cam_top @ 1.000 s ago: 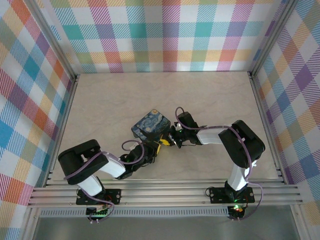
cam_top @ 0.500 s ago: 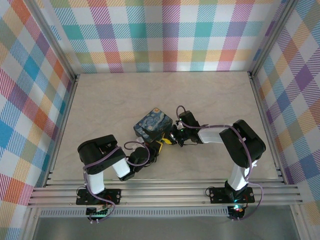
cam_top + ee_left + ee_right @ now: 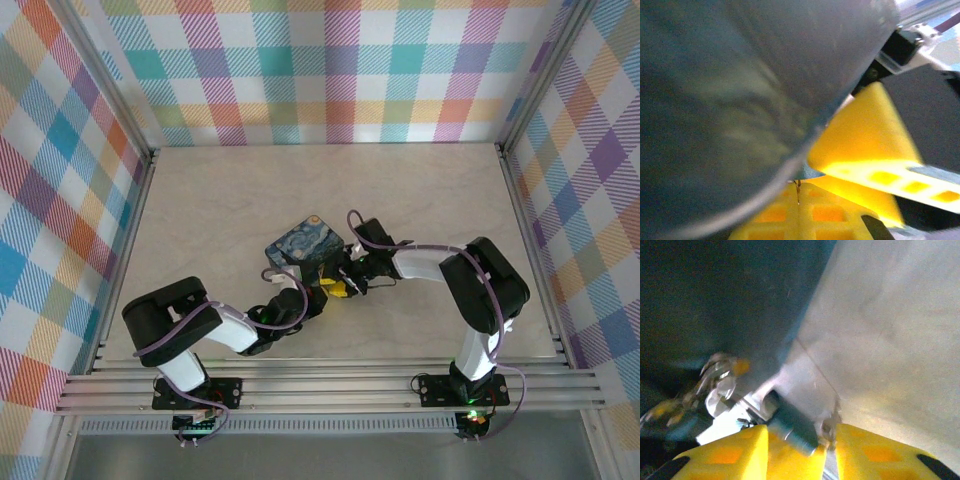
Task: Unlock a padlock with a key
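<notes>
The step in hand looks like seating the key in the padlock. It should go best if one tool steadies the block while the other keeps the slim piece in line with the keyway, pushes straight, and turns only once it is fully home. A box with a blue painted lid sits on the counter just beyond the tips of both tools, its dark teal side close in front of each wrist camera. The left tool has its yellow fingers pressed together right beneath the box's edge; whether anything thin is pinched in the seam cannot be told. The right tool stands spread. A small bluish-grey piece, probably the key, lies in the gap between its fingers beside the box's side, and contact with either pad is unclear. With those jaws parted, the key likely needs a square re-grip before any twist. Compared with half a second earlier, the left arm's elbow has swung back out, away from its tool, while the box has barely shifted.
</notes>
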Robot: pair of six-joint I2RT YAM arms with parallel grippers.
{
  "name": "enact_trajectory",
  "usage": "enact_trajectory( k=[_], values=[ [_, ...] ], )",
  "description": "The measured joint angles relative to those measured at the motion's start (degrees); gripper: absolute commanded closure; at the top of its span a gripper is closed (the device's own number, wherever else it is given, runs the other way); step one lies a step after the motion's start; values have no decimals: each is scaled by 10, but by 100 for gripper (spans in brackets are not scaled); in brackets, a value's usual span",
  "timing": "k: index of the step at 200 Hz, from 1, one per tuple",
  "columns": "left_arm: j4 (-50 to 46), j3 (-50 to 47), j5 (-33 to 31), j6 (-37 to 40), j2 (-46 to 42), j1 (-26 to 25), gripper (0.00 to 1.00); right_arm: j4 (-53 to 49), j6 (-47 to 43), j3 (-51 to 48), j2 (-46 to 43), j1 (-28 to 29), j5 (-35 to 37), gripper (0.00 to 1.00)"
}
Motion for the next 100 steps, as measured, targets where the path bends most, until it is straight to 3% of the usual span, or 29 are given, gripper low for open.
enact_trajectory(
  k=[54, 100],
  values=[
    [-3, -1, -14, 6, 4, -1, 100, -19, -7, 6, -7, 6, -11, 46],
    [-29, -22, -38, 8, -35, -1, 100, -56, -31, 11, -50, 5, 17, 45]
  ],
)
